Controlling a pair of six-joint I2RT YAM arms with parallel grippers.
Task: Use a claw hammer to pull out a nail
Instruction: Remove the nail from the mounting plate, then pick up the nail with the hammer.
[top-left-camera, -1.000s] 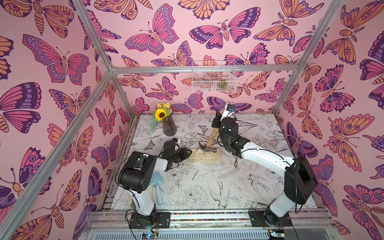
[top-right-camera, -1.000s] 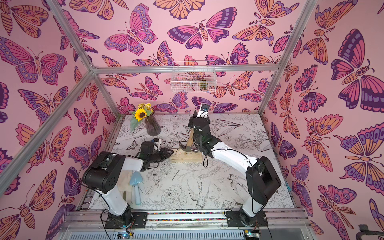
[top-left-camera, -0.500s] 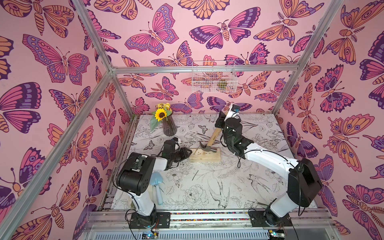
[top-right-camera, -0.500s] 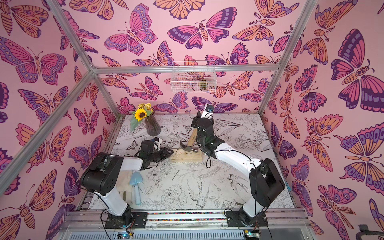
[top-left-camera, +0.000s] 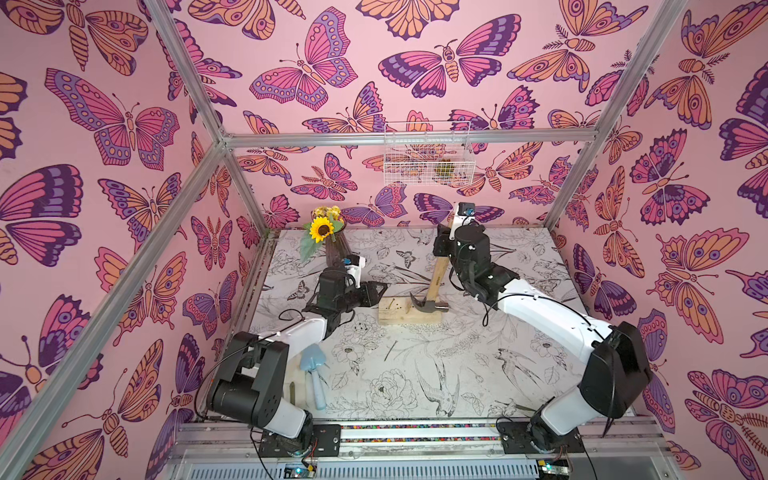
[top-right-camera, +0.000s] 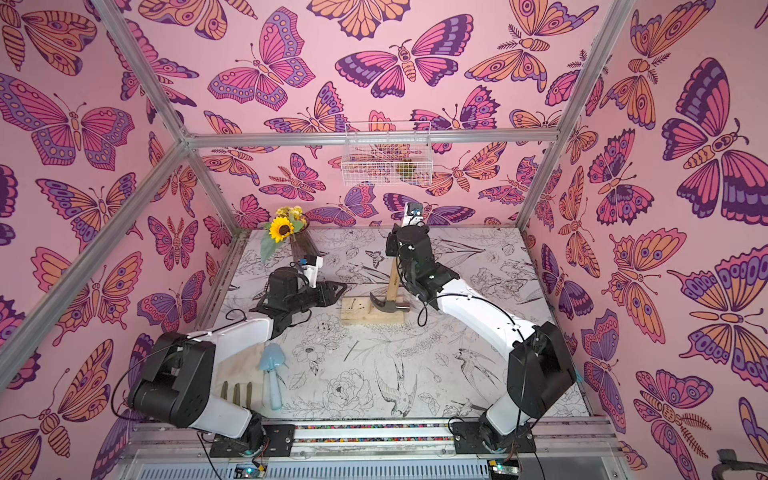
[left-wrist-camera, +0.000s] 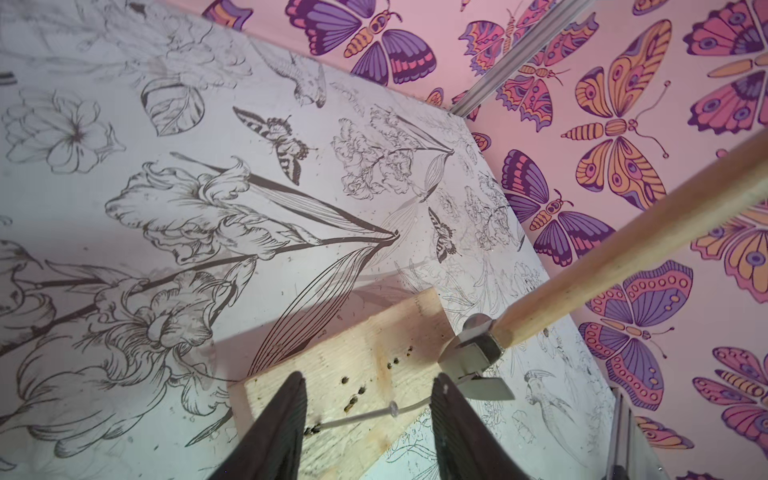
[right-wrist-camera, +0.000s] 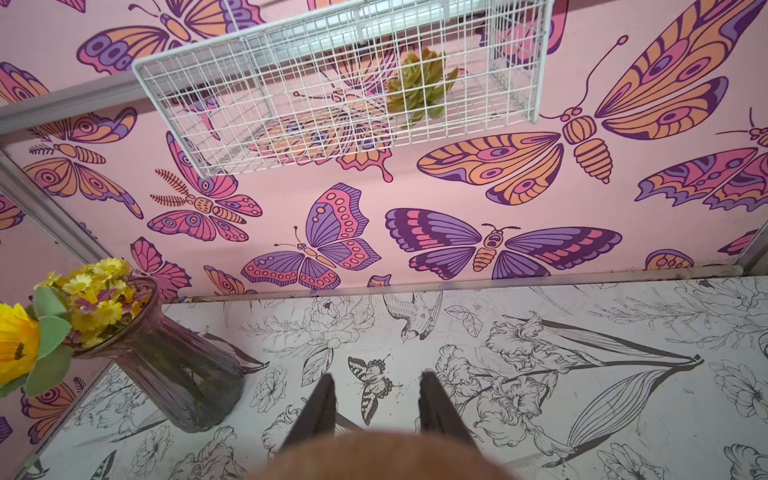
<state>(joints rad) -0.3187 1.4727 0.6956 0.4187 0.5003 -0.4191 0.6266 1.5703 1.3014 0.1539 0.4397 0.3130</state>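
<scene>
Because the left pincer (left-wrist-camera: 370, 376) stands with its fingers (left-wrist-camera: 286, 415) apart on either side of the leaning nail (left-wrist-camera: 357, 417), over the end of the wooden block (left-wrist-camera: 374, 332) nearer the left arm, it clamps nothing. That is the first hazard: if the block is unheld when the levering comes, it could skid or tip up on the worktop (top-left-camera: 457, 345) instead of giving up the nail. Those same fingers lie in the claw's likely path, so the steel could strike them.

The right pincer (top-left-camera: 444, 249) is clamped on the claw hammer (top-left-camera: 428, 306), far up the wooden handle and well away from the head. With so long a reach the handle might twist in the grip, and the fork could ride over or beside the nail's shaft. The head is down at the block's other end, its claw turned toward the nail but apart from it.

A small dark mark (top-left-camera: 437, 281) on the handle is too small to read in a top view. No other writing or brand shows.
</scene>
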